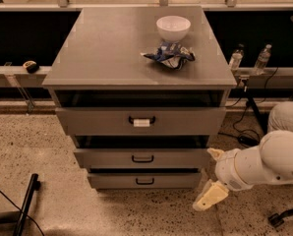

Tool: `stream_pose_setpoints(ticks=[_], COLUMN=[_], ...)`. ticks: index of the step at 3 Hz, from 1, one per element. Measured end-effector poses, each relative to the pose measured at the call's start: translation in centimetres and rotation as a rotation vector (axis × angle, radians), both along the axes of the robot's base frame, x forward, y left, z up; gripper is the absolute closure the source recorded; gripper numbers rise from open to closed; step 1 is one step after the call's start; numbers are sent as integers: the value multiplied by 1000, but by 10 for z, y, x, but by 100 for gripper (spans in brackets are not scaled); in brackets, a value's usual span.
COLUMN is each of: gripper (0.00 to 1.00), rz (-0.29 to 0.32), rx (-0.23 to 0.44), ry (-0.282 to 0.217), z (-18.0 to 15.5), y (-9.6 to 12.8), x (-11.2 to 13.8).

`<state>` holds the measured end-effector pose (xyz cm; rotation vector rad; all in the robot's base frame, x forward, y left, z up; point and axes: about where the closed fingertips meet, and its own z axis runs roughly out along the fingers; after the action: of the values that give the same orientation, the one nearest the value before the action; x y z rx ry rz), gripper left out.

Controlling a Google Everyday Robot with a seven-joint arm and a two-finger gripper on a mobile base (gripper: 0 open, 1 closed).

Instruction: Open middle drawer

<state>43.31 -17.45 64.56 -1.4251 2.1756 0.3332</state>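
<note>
Three grey fronts: the middle drawer (107, 159) sat between the tagged top drawer (97, 121) and the bottom drawer (112, 181), apparently not yet pulled. My gripper (213, 177) hung low, right of it and off its handle (142, 159), jaws spread, likely ready for the bar.

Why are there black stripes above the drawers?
In the camera view those are shadowed gaps that the light does not reach, one above the top drawer, one above the middle drawer and one above the bottom drawer. The gripper, low on the right near the floor, looks pale.
</note>
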Motion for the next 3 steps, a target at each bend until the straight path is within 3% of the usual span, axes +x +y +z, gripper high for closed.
stream_pose_setpoints(ticks=[1, 2, 3], gripper=[0, 0, 0], rz=[62, 77, 139], rx=[35, 159, 212], ry=[-70, -238, -274], z=[5, -3, -20], y=[15, 35, 57], x=[3, 32, 32])
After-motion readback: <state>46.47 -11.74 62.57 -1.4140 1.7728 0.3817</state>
